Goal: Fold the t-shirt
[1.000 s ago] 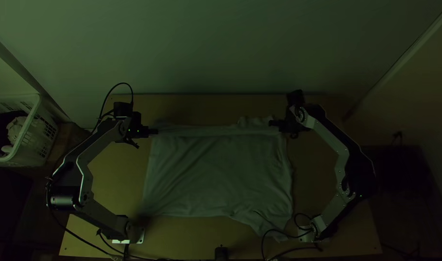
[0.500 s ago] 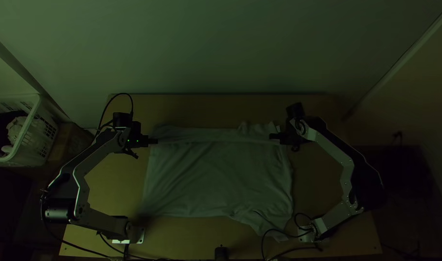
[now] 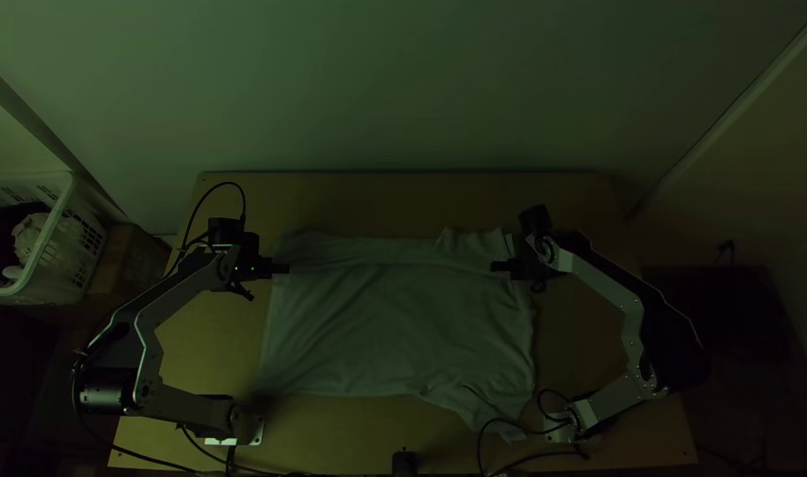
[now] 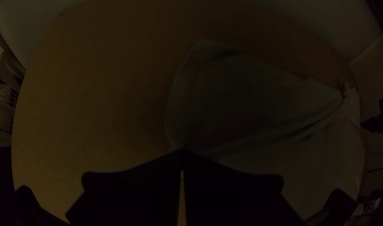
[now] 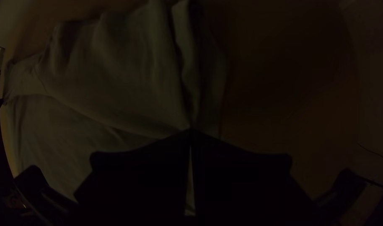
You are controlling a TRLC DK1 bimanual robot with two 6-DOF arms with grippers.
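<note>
In the top view my left gripper (image 3: 280, 268) is at the t-shirt's left edge, and my right gripper (image 3: 501, 266) at its right edge, level with it. The pale t-shirt (image 3: 395, 327) lies spread on the table, with a strip along its far side marked off by a crease running between the grippers. In the left wrist view my left gripper (image 4: 182, 155) is shut on the edge of the t-shirt (image 4: 250, 104). My right gripper (image 5: 190, 133), in the right wrist view, is shut on the t-shirt (image 5: 116, 83), where folds gather at its tips.
The wooden table (image 3: 403, 199) shows bare beyond the cloth and at both sides. A white basket (image 3: 64, 216) holding cloth stands off the table's left side. Black cables (image 3: 545, 430) lie by the right arm's base, close to the cloth's near corner.
Both grippers have come down the picture toward the table's near edge, bringing the crease along. The far strip of cloth looks wider and flatter, while the near part has kept its place.
</note>
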